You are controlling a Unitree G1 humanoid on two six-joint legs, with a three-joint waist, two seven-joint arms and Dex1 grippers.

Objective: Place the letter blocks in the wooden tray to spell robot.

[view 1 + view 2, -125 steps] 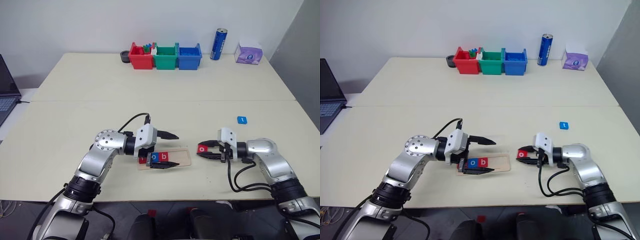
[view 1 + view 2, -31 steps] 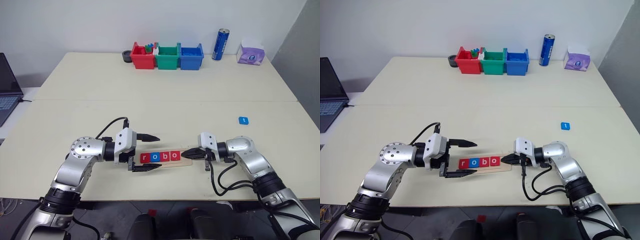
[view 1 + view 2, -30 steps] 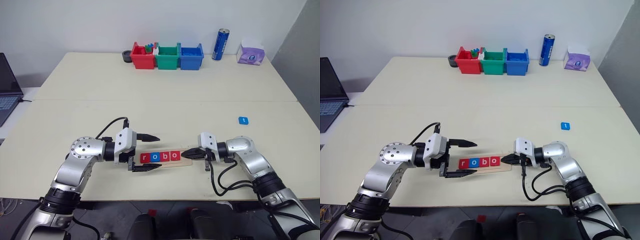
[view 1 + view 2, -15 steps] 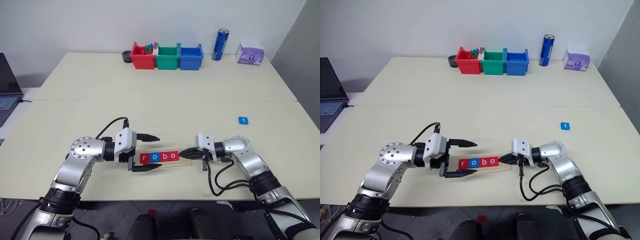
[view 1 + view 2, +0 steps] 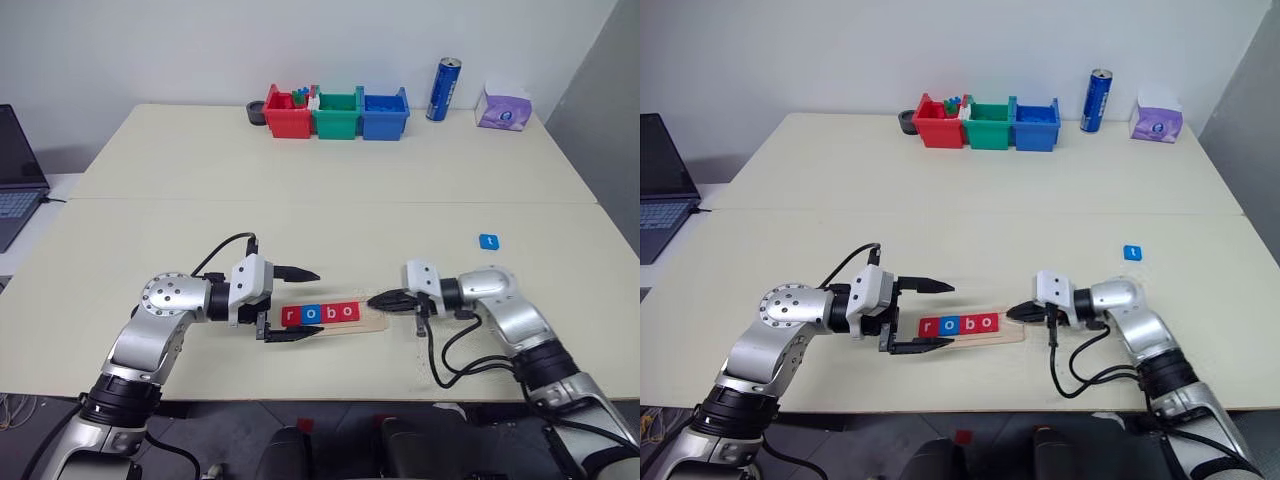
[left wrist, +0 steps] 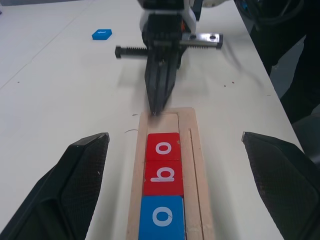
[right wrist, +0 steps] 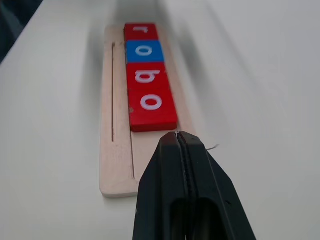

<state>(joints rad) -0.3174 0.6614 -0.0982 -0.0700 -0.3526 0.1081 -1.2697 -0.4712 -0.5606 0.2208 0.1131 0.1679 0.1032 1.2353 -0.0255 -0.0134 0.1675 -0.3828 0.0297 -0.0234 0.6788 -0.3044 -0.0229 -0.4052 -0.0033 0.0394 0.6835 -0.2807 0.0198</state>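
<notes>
Wooden tray [image 5: 335, 321] lies low and centre in the head view, on the surface [image 5: 330, 180]. Four letter blocks [image 5: 320, 314] sit in its groove, side by side, reading r-o-b-o; the slot at the tray's right end is bare. Fifth block [image 5: 488, 241] lies apart, right of centre. Left gripper [image 5: 292, 304] straddles the tray's left end; right gripper [image 5: 376, 300] is at its right end. Three bins [image 5: 337, 112], can [image 5: 440, 89] and tissue box [image 5: 502, 108] line the upper edge.

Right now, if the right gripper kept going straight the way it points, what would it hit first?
Probably the last red o block in the wooden tray; the right gripper, fingers shut, points along the row.
</notes>
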